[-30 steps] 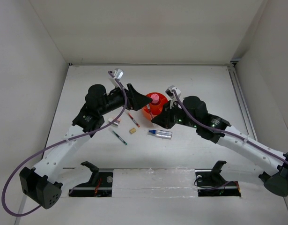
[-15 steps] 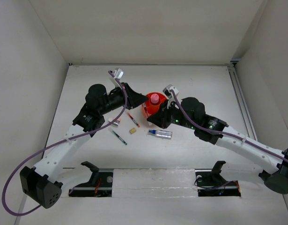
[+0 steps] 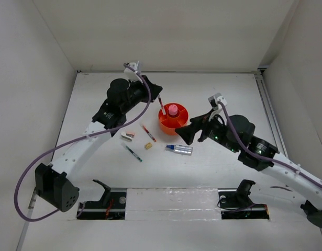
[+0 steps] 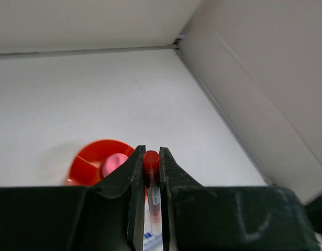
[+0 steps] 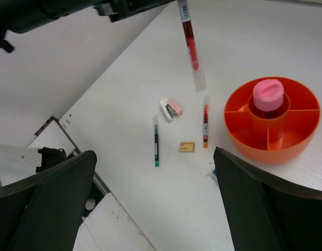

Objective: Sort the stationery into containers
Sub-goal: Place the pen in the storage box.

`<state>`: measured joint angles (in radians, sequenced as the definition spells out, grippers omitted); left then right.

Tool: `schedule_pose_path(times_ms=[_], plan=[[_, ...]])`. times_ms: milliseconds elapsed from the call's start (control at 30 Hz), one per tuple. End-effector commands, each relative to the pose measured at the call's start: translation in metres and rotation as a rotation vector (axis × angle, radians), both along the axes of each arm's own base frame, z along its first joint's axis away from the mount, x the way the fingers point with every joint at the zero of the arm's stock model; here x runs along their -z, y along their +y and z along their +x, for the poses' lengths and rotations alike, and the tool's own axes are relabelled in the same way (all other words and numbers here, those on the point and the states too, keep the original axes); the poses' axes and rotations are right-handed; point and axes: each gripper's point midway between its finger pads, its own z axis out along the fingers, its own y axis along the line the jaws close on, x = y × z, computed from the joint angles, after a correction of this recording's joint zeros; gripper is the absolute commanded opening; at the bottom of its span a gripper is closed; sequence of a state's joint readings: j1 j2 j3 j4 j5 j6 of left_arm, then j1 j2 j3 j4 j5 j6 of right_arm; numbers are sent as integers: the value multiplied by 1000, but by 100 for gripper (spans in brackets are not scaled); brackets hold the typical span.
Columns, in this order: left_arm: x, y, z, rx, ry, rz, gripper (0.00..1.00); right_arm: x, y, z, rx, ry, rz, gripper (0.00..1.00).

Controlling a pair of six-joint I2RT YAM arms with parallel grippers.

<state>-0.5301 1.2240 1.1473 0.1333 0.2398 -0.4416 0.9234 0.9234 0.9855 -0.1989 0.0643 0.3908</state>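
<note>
Left gripper [image 4: 151, 151] clamped on red pen [image 5: 189, 36], held over orange organizer [image 5: 255, 149]. Pink tube [image 5: 268, 94] stands in its centre well. Right gripper [image 3: 188, 132] spread open, empty. Left on table: 2nd red pen [image 5: 205, 125], green pen [image 5: 156, 141], stapler [image 5: 172, 108], cube [image 5: 186, 147], silver tube [image 3: 179, 149]. Looks approx. 1 of 7 sorted.

No words, brands or numbers can be read anywhere; the red pen [image 5: 191, 44] carries a small white label [image 5: 183, 9] with dark barcode-like stripes near its upper end, too fine to make out.
</note>
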Motion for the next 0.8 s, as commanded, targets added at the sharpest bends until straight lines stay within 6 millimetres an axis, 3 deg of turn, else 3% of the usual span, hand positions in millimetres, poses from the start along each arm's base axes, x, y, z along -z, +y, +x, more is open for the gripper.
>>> schedule_pose_path(times_ms=[0,67,100,167,333,567,767], plan=[[-9,7,37,-102,-159,101,0,-7,-28,-4,70,-31,-13,100],[9,-2,51,-79,-174,146,0,2,-37,-9,79,-16,-36,100],[10,-6,56,-69,-194,150,0,-4,-43,-14,79,-28,-19,100],[32,-14,64,-42,-178,192,0,1,-51,-18,88,-22,-31,100],[42,-16,76,-48,-202,238,0,7,-67,-31,91,-16,-4,100],[60,-21,91,-56,-203,275,0,10,-71,-34,92,-8,-1,100],[107,-28,102,-48,-129,289,0,15,-72,-30,115,2,-20,100]])
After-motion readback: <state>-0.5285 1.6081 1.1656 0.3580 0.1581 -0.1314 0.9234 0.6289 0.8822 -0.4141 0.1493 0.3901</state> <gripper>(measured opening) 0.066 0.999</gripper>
